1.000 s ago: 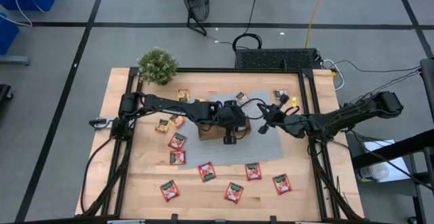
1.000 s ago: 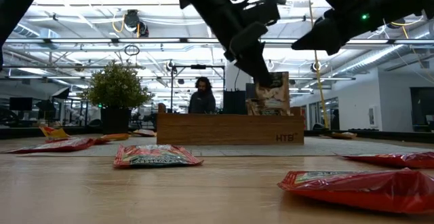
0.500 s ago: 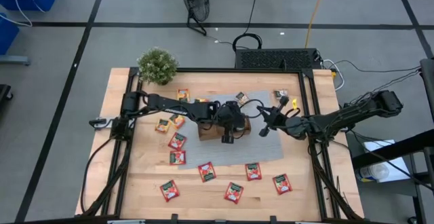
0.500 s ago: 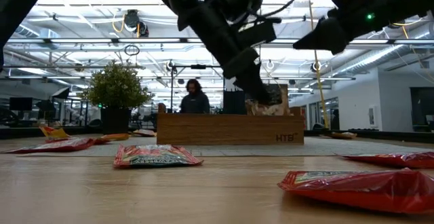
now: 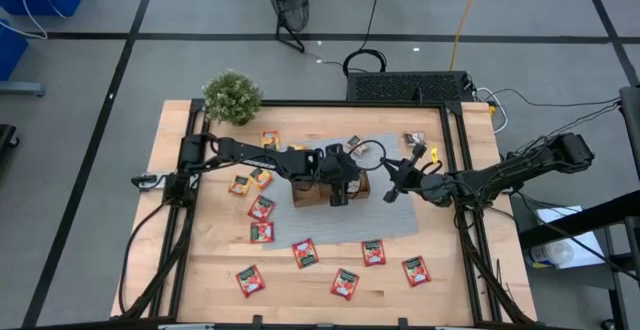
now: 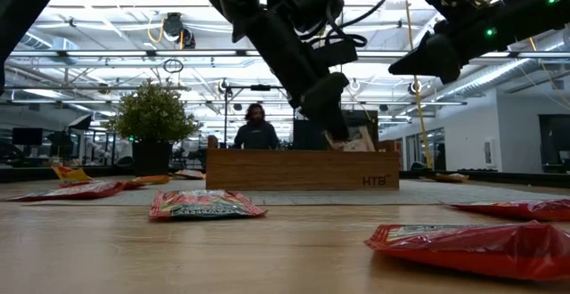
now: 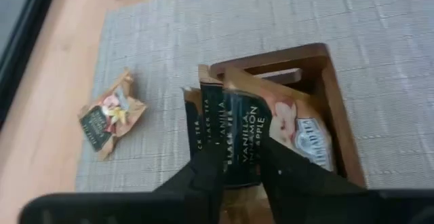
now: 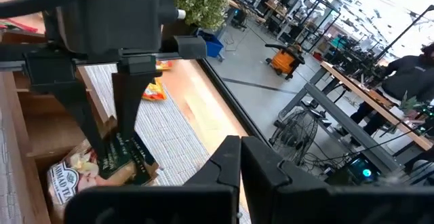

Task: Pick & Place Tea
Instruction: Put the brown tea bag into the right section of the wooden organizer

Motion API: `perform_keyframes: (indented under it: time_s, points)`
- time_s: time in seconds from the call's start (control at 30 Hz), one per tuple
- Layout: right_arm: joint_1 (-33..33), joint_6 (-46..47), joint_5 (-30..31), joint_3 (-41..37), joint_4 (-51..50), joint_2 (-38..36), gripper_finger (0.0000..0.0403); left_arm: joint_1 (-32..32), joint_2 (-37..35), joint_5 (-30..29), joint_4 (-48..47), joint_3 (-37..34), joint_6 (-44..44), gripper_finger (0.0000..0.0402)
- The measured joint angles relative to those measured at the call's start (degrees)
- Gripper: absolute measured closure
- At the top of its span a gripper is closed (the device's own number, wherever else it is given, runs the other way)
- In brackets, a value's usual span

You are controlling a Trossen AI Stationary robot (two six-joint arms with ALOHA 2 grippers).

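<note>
The left gripper point(image 7: 237, 170), its fingers slightly parted around a dark flat tea sachet point(image 7: 234, 132), lowers it into the brown wooden tray point(image 7: 339, 129); the right gripper point(image 5: 392, 192) hovers closed nearby.

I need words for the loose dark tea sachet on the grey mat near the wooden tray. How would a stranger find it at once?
Start at the grey woven mat in the middle of the table and find the wooden tray on it. Just beside the tray, one sachet lies flat on the mat. It is dark green and crumpled, unlike the red sachets on bare wood.
</note>
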Motion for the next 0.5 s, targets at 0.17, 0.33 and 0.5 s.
perform_keyframes:
  time_s: [0.17,0.33,0.5]
  points:
    - [0.00,0.55,-0.04,0.00,0.00,0.00,0.0401,-0.86,-0.02,-1.69,-0.04,0.00,0.03,0.0257]
    - [0.00,0.57,-0.04,0.00,-0.02,0.00,0.0402,-1.36,-0.31,-3.29,-0.15,0.00,3.47,0.0227]
    - [0.00,0.57,-0.07,-0.04,-0.11,0.00,0.0402,-2.72,-3.49,-9.34,0.23,0.24,5.37,0.0218]
